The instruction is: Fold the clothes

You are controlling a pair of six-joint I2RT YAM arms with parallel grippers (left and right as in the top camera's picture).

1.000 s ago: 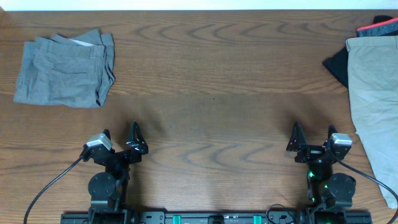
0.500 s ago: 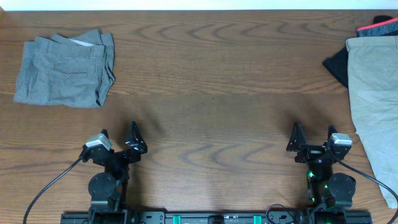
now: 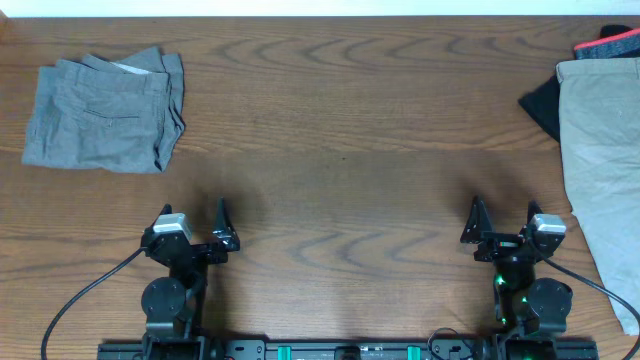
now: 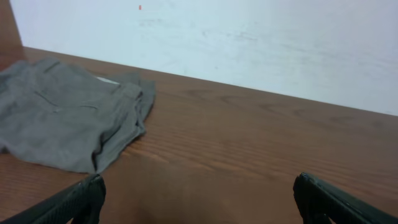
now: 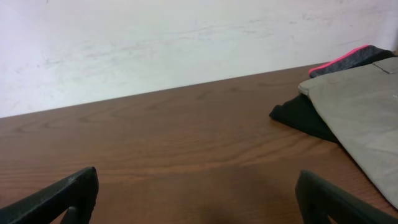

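Grey shorts (image 3: 105, 112) lie folded at the table's far left, back pocket up; they also show in the left wrist view (image 4: 65, 115). A tan garment (image 3: 602, 150) lies spread along the right edge and shows in the right wrist view (image 5: 364, 102). My left gripper (image 3: 193, 223) is open and empty near the front edge, well short of the grey shorts; its fingertips frame bare wood (image 4: 199, 196). My right gripper (image 3: 505, 222) is open and empty at the front right, left of the tan garment, over bare wood (image 5: 198, 193).
A black garment (image 3: 543, 105) pokes out from under the tan one, also seen in the right wrist view (image 5: 301, 116). A dark piece with a pink-red edge (image 3: 608, 43) lies at the far right corner. A white wall (image 4: 249, 37) stands behind the wooden table (image 3: 340, 150).
My left gripper has turned slightly to the right at its place. The right gripper and the clothes have not moved.
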